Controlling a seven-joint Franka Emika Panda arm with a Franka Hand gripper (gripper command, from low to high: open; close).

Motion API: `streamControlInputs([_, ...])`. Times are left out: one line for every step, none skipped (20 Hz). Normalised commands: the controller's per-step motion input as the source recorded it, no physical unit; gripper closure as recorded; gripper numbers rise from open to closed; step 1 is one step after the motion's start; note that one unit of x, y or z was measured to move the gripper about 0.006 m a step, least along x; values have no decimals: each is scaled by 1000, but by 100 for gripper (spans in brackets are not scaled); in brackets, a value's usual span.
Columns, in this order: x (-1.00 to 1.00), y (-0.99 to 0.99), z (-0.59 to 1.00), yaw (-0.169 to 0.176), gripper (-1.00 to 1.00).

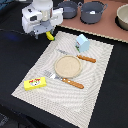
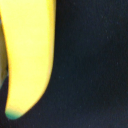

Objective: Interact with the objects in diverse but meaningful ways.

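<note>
Black tabletop point(image 1: 15, 65) carries a pale woven placemat point(image 1: 95, 85), with a brown surface point(image 1: 107, 31) behind it. Banana point(image 1: 49, 36): a yellow toy, only its tip visible in the exterior view, protruding below the white gripper point(image 1: 42, 31) just off the placemat's far corner at the exterior view's left. The wrist view shows its smooth, curved yellow body point(image 2: 27, 55) tapering to a green tip, filling one side of the picture against the dark table. Judged from its glossy, uniform skin, it is probably moulded plastic: light, stiff, somewhat slippery, not fragile. A hold across the thicker middle of the curve should be steadier than one near the narrow tip. The gripper is open; neither view shows whether the fingers touch the banana. On the placemat lie a round tan plate point(image 1: 67, 65), a pale blue carton point(image 1: 82, 42), a wooden-handled knife point(image 1: 80, 56), a wooden-handled fork point(image 1: 64, 79) and a flat yellow box with red print point(image 1: 35, 83). 2 grey-blue pots point(image 1: 93, 11) and a bowl point(image 1: 123, 16) stand on the brown surface.
</note>
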Motion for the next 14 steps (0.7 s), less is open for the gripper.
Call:
streamControlInputs([-174, 71, -123, -7, 100])
streamControlInputs([-174, 71, -131, -9, 100])
streamControlInputs([-171, 71, -123, -9, 100])
streamControlInputs([-180, 63, -134, -9, 100])
streamControlInputs([-191, 77, -140, -12, 100])
streamControlInputs([-183, 77, -140, -12, 100])
streamControlInputs([-200, 83, -149, -13, 100])
streamControlInputs([-209, 83, -160, -13, 100])
streamControlInputs([-206, 80, -166, -14, 100])
streamControlInputs([-214, 83, -171, -16, 100])
streamControlInputs([-211, 71, -163, -16, 100])
streamControlInputs([-214, 69, -169, -16, 100])
streamControlInputs([-214, 69, -163, -16, 100])
streamControlInputs([-217, 57, -160, -15, 100])
